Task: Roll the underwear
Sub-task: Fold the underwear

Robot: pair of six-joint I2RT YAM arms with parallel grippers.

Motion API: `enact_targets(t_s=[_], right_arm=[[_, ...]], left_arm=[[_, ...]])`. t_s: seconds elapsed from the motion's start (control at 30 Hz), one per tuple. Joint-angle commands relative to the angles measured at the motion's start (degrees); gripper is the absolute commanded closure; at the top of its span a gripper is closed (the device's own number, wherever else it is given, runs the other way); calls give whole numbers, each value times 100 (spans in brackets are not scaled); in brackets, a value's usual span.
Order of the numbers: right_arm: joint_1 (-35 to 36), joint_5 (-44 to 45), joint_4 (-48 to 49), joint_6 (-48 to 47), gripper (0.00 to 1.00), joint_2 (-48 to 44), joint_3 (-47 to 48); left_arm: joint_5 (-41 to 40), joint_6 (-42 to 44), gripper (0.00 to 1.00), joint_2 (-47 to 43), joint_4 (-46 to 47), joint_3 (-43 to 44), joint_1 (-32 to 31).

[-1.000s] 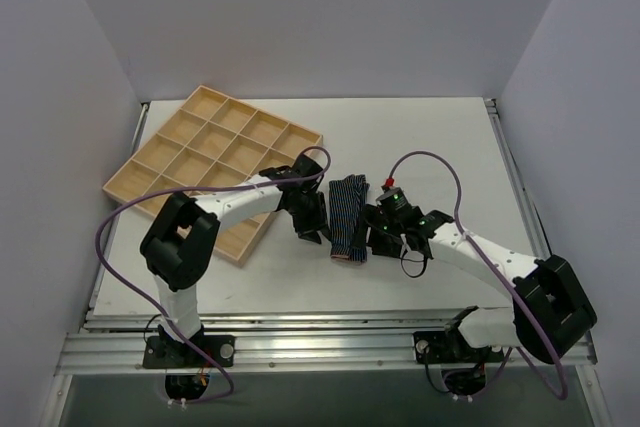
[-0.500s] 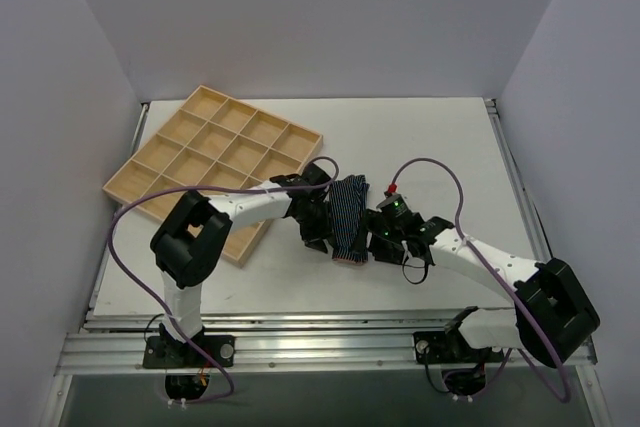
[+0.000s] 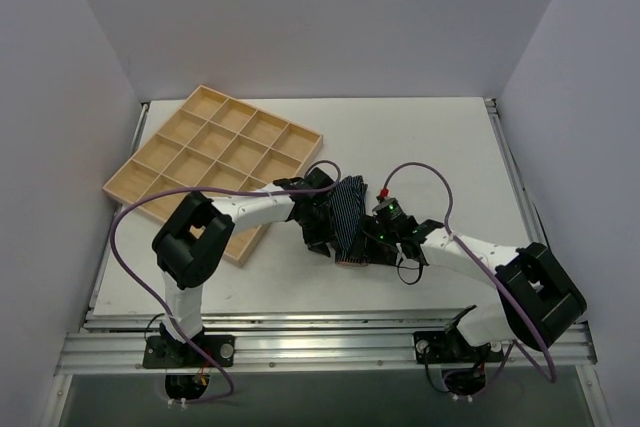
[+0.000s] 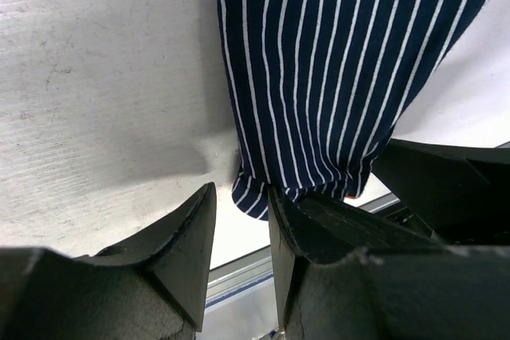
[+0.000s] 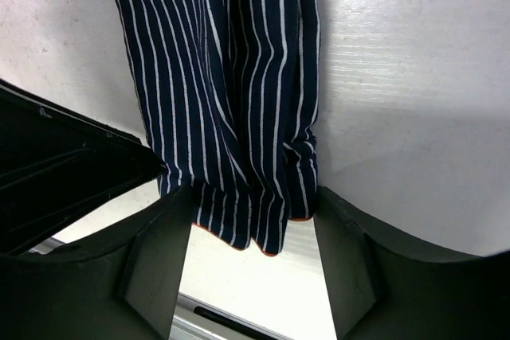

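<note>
The underwear (image 3: 348,215) lies folded into a long narrow strip of navy cloth with white stripes, running away from the arms mid-table. My left gripper (image 3: 325,237) sits at the strip's near left corner. In the left wrist view its jaws (image 4: 241,224) stand narrowly open, bare table showing between them and the cloth's corner (image 4: 251,193) at their mouth. My right gripper (image 3: 368,247) is at the near right side. Its jaws (image 5: 253,224) are spread wide and straddle the underwear's near end (image 5: 239,117), whose reddish-brown edge shows between the fingertips.
A wooden tray (image 3: 262,111) with several cells lies at the back left, its near corner close to my left arm. The table's metal front rail (image 3: 330,342) runs just beyond the strip's near end. Each gripper's dark body shows in the other's wrist view.
My left gripper has moved right onto the strip's left edge. My right gripper has shifted left up against the strip's near end, and its jaws have closed in a little.
</note>
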Motion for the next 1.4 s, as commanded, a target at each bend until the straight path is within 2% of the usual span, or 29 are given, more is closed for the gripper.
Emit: enact_targets(t_s=[0.0,0.23,0.3,0.4,0.43,0.5,0.63,0.73,0.9,1.03,1.17,1.37], right_arm=[[-44,-18,142,-243,44,88,-109],[-44,193,-331,-542,46,220,102],[-44,193,-341,-586,51,255,120],[-44,140,-288,-560,67,264,85],[-44,114,-280,-534,76,264,85],[-44,-9,-280,-490,83,212,76],[-53,-343,26,-375,99,124,-47],[-79,-580,194,-358,100,185,-152],[-70,-774,125,-375,100,150,-109],[-70,-826,11,-401,100,150,-74],[-53,-853,-42,-384,100,106,-126],[-17,-862,-77,-243,100,-17,-170]], left_arm=[[-45,-80,59,-66,65,75,-12],[-107,-37,59,-30,-49,198,-20],[-107,-28,59,-22,-58,225,-20],[-212,95,59,-56,-321,391,6],[-316,130,59,-83,-452,427,23],[-318,148,55,-223,-462,401,102],[-151,157,53,-600,-69,-29,138],[174,34,53,-768,511,-591,164],[385,139,52,-734,917,-716,480],[649,454,53,-172,927,-198,770],[650,745,54,312,611,636,788],[676,834,53,769,496,1121,902]])
